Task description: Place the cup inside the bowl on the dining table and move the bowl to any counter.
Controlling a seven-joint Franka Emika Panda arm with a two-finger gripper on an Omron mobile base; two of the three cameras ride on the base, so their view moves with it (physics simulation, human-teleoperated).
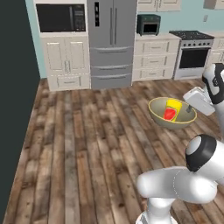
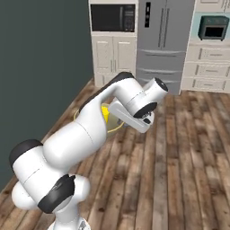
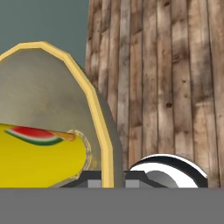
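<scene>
The olive-tan bowl (image 1: 162,117) hangs in the air over the wooden floor, tilted slightly. The small yellow cup (image 1: 171,110) with its red patch lies inside it. My gripper (image 1: 190,108) is shut on the bowl's right rim. In the hand view the pale rim of the bowl (image 3: 95,103) runs down between the fingertips of the gripper (image 3: 107,180), with the cup (image 3: 39,159) lying just left of it. From the right base, the arm hides most of the bowl (image 2: 115,127) and the cup (image 2: 106,115). The dining table is out of view. The counter (image 1: 169,36) runs along the far teal wall.
A steel fridge (image 1: 111,41) stands at the back, with a microwave (image 1: 60,17) over cream cabinets to its left. A toaster oven (image 1: 148,24) sits on the counter and a stove (image 1: 194,52) stands further right. A dark wall (image 1: 13,109) bounds the left side. Wooden floor (image 1: 87,144) lies below.
</scene>
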